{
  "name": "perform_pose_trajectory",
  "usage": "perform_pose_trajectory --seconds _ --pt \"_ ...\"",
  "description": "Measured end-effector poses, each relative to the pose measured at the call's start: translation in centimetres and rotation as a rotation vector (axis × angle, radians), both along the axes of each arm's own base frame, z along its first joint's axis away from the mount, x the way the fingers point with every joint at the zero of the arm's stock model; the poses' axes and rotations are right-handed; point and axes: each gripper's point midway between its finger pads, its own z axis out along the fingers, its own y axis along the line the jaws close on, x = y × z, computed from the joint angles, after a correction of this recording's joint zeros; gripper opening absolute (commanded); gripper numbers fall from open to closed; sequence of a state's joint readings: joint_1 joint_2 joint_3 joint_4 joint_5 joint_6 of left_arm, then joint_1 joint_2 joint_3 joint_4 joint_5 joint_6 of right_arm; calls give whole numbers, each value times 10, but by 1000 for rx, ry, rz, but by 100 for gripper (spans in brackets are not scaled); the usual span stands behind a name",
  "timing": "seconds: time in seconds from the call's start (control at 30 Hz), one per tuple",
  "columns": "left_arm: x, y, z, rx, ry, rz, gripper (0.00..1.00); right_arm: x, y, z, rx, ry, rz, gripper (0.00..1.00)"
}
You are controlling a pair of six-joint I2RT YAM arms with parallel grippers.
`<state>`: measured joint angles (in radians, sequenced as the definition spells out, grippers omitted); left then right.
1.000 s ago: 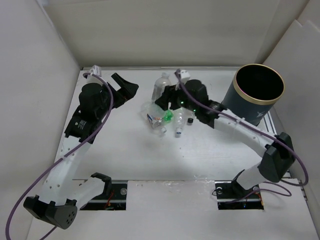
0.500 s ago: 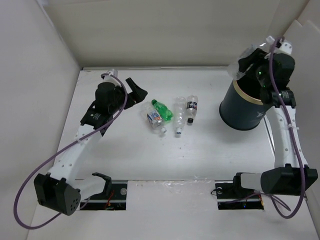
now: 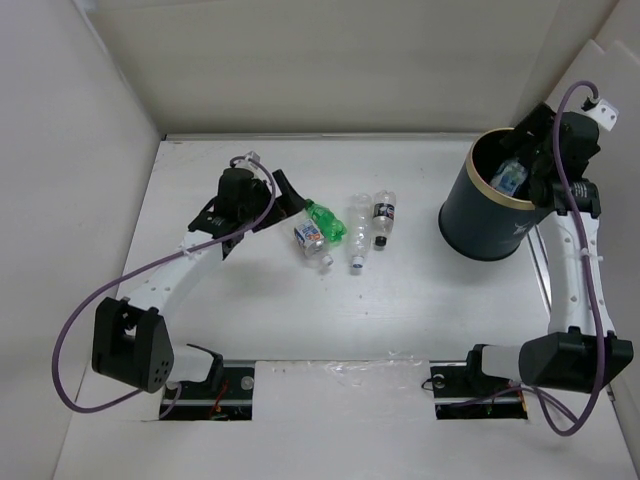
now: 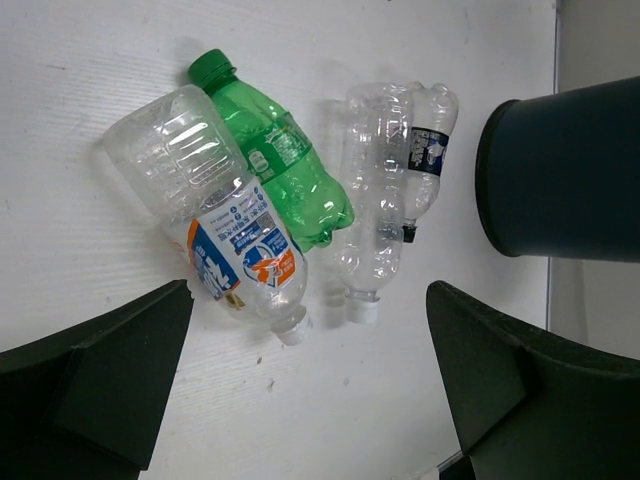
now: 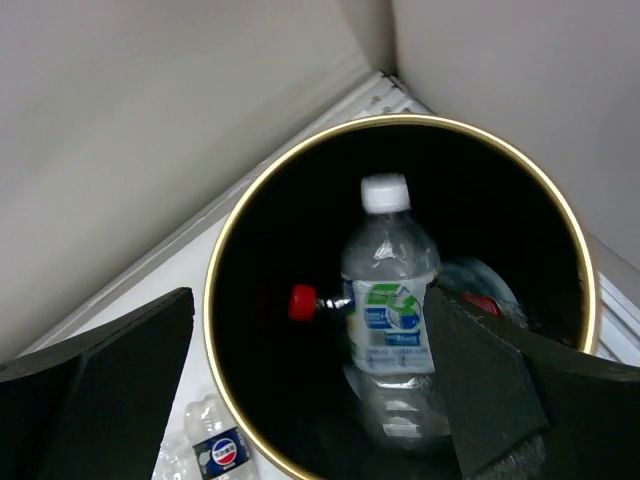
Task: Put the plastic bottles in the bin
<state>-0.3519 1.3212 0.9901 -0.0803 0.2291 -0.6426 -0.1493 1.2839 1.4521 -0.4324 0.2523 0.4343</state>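
Four plastic bottles lie mid-table: a green one (image 3: 325, 222) (image 4: 280, 165), one with a blue and orange label (image 3: 311, 238) (image 4: 235, 240), a clear one (image 3: 358, 235) (image 4: 372, 210) and a black-labelled one (image 3: 382, 218) (image 4: 428, 150). My left gripper (image 3: 290, 195) (image 4: 310, 300) hovers open just left of them, holding nothing. The dark bin (image 3: 485, 225) (image 5: 215, 300) stands at the right. My right gripper (image 3: 530, 160) (image 5: 310, 298) is open above its mouth. Inside, a white-capped bottle (image 3: 508, 178) (image 5: 390, 300) is free of the fingers, beside a red-capped one (image 5: 303, 301).
High white walls close in the table on three sides. The bin stands close to the right wall and the back right corner. The right arm's links rise along the table's right edge. The black-labelled bottle (image 5: 215, 445) lies a little way left of the bin.
The right arm swung from the bottle cluster to over the bin with a bottle, then opened; the bottle is now inside. The left arm reached rightward up to the bottles.
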Motion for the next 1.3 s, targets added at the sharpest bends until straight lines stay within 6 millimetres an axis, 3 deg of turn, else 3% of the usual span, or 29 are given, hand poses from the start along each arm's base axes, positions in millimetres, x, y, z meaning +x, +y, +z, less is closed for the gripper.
perform_pose_trajectory --seconds 0.23,0.4,0.5,0.6,0.73,0.83,1.0,1.27,1.3 --pt "-2 3 -10 -6 62 47 100 -13 -11 2 22 28 -89 100" --pt "3 -9 -38 10 175 61 100 -18 10 2 55 -13 16 100" --pt "8 -17 -63 25 258 71 100 -18 26 -9 82 -8 102 100" --pt "5 -14 -85 53 333 111 100 -13 38 -24 109 16 171 100" --pt "11 -7 -94 86 367 171 100 -11 49 -45 141 51 225 100" --pt "31 -9 -94 96 358 201 100 -10 54 -53 154 61 253 100" --pt "50 -9 -112 127 378 250 100 -8 61 -47 160 36 293 100" --pt "57 -9 -147 168 459 282 100 -8 74 -44 180 24 361 100" --pt "56 -9 -150 170 469 284 94 -8 75 -43 183 23 369 100"
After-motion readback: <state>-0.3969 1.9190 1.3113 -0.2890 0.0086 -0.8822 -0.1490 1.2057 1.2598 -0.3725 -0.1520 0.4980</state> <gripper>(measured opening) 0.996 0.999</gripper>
